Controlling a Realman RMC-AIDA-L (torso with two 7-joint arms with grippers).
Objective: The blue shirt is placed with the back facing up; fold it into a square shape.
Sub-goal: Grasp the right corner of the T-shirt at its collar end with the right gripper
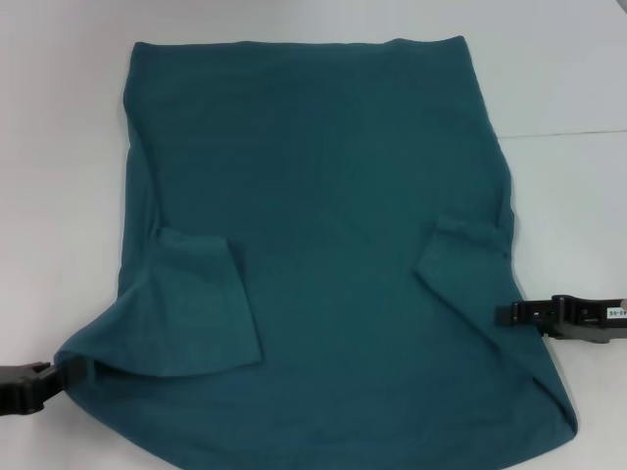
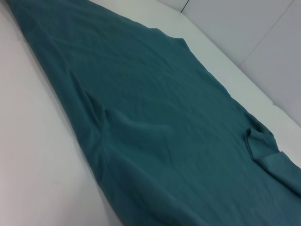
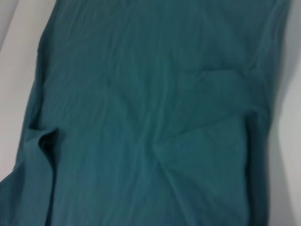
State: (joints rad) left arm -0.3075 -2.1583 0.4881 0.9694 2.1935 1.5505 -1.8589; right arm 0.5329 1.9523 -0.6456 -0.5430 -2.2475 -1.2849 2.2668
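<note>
Head view crops blue shirt near edge.

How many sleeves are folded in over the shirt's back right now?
2. The left sleeve lies folded in by the left gripper; the right sleeve lies folded in on the blue shirt near the right gripper.

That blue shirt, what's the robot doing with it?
The robot is folding the blue shirt, which lies spread on the white table with its plain side up. Both sleeves are already folded in over the body. The left pincer is at the near left corner of the shirt, and the right pincer is at its right edge. The shirt is not a square yet.
</note>
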